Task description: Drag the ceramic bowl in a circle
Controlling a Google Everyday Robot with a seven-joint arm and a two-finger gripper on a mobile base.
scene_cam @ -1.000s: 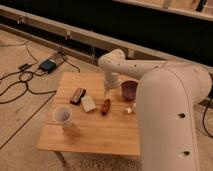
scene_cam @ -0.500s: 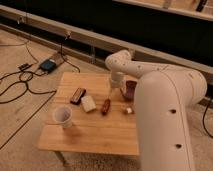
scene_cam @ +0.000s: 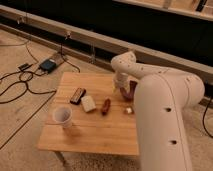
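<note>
The ceramic bowl, small, dark maroon and glossy, sits near the right edge of the wooden table, partly hidden behind my white arm. My gripper hangs down from the bent wrist and sits at the bowl's left rim, touching or just inside it. The arm's large white body covers the table's right side.
A white cup stands front left. A dark flat bar, a pale block, a reddish-brown elongated object and a small white piece lie mid-table. A blue device and cables lie on the floor at left.
The arm's wrist and upper link have shifted a little to the right over the table. The bowl stays in nearly the same spot.
</note>
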